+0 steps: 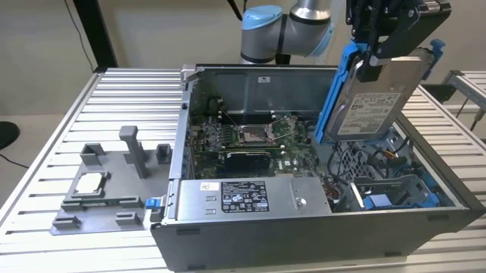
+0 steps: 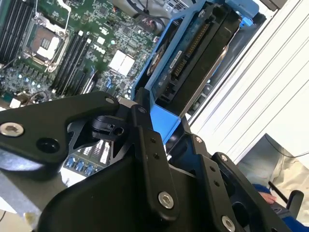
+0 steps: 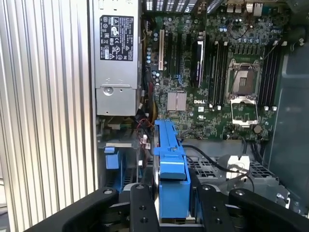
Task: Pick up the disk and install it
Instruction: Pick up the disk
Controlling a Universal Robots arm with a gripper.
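Note:
The disk (image 1: 376,102), silver-grey with a white label and a blue frame, hangs upright above the right part of the open computer case (image 1: 319,233). My gripper (image 1: 379,54) is shut on its top edge. In the first wrist view the disk's blue frame (image 3: 170,159) runs edge-on between the black fingers (image 3: 140,208). In the second wrist view the disk (image 2: 193,63) shows its dark connector end, over the motherboard (image 2: 72,53). Below it in the case sits a blue-trimmed drive bay (image 1: 395,193).
A long grey metal box with stickers (image 1: 251,196) lies along the case's front. The motherboard with its open processor socket (image 1: 251,133) fills the case's middle. A grey fixture (image 1: 99,193) holding a small silver chip (image 1: 89,183) stands on the slatted table (image 1: 122,91) at the exterior view's left.

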